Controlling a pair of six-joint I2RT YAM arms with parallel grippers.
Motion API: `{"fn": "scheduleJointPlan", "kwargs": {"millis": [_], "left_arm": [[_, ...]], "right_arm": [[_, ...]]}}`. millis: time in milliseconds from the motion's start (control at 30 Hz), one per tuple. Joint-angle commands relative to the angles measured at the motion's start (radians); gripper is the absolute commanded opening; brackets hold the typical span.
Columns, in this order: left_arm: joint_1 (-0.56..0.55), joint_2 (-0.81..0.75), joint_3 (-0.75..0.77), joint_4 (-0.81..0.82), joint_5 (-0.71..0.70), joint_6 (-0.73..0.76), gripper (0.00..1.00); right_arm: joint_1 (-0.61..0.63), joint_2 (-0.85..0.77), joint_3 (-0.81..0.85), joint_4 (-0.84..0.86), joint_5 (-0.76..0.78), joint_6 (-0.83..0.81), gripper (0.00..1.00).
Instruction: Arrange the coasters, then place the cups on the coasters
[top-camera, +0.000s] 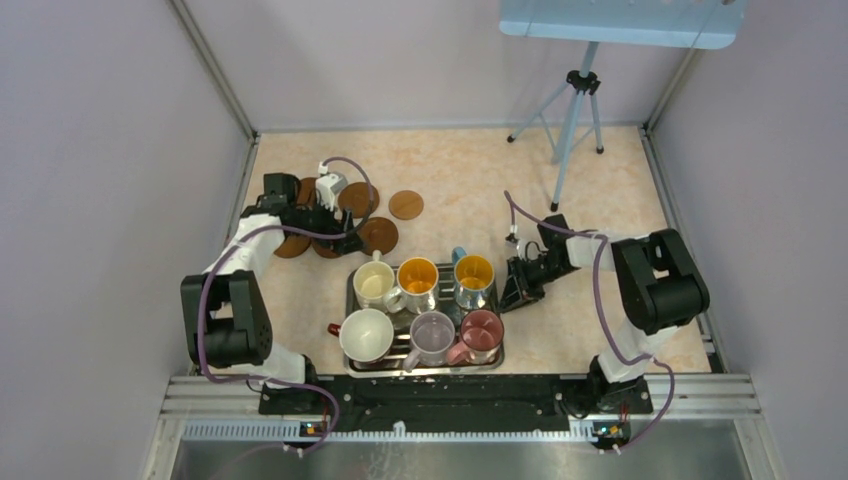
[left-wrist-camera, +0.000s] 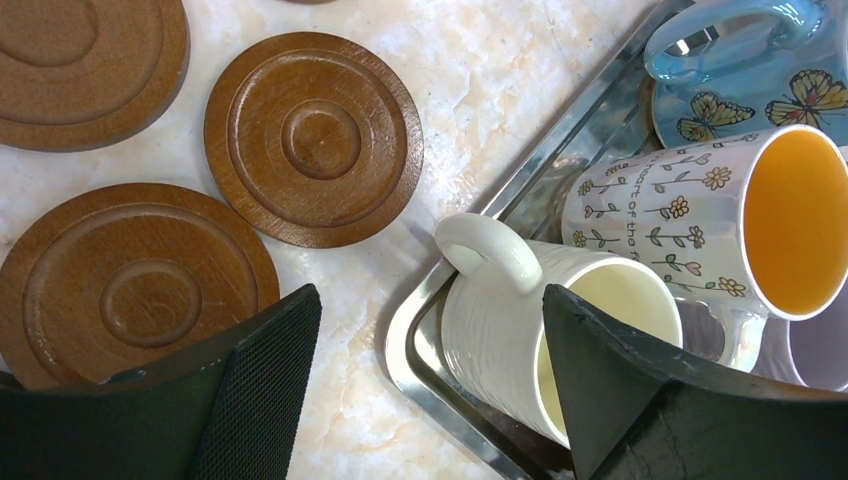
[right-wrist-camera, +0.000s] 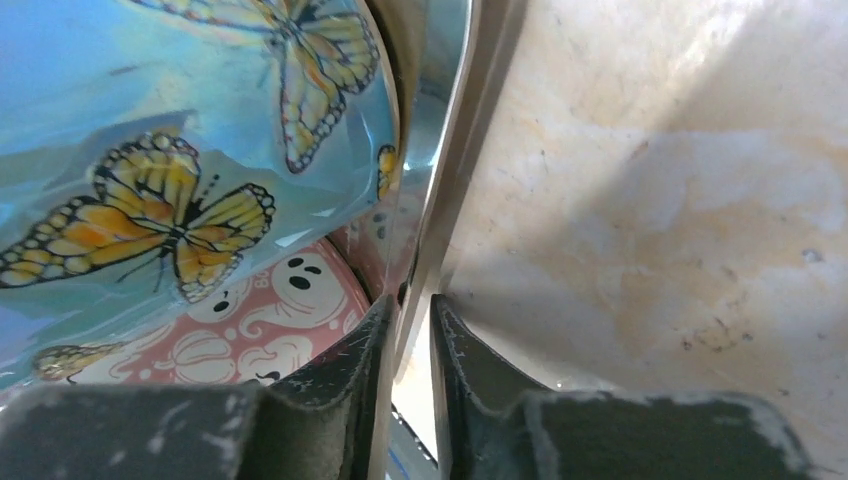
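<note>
Six mugs (top-camera: 418, 275) crowding tray (left-wrist-camera: 405, 350), right gripper (right-wrist-camera: 412, 305) slightly open at its rim, left gripper (left-wrist-camera: 430, 300) spread above coasters (left-wrist-camera: 315, 140)

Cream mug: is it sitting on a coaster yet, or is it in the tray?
In the tray. The cream mug stands upright inside the silver tray, and the brown coasters beside it hold nothing.

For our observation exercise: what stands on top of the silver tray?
Six mugs: cream, orange-lined, yellow-lined at the far row; white, lilac, pink nearer. The silver tray floor beneath them is hidden.
</note>
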Motion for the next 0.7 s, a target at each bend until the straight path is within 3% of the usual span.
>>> {"fn": "scheduleJointPlan", "kwargs": {"millis": [0, 233, 467, 667], "left_arm": [[0.006, 0.01, 0.057, -0.043, 0.001, 0.019, 0.87], [0.018, 0.006, 0.121, -0.104, -0.038, -0.001, 0.9], [0.054, 0.003, 0.182, -0.186, -0.105, 0.006, 0.9], [0.068, 0.031, 0.255, -0.205, -0.197, 0.033, 0.9]], "right_arm": [[-0.006, -0.036, 0.032, -0.071, 0.018, -0.025, 0.24], [-0.127, -0.106, 0.07, -0.097, 0.015, -0.028, 0.43], [-0.184, -0.139, 0.242, -0.199, 0.038, -0.143, 0.49], [-0.174, -0.109, 0.452, -0.178, 0.177, -0.161, 0.77]]}}
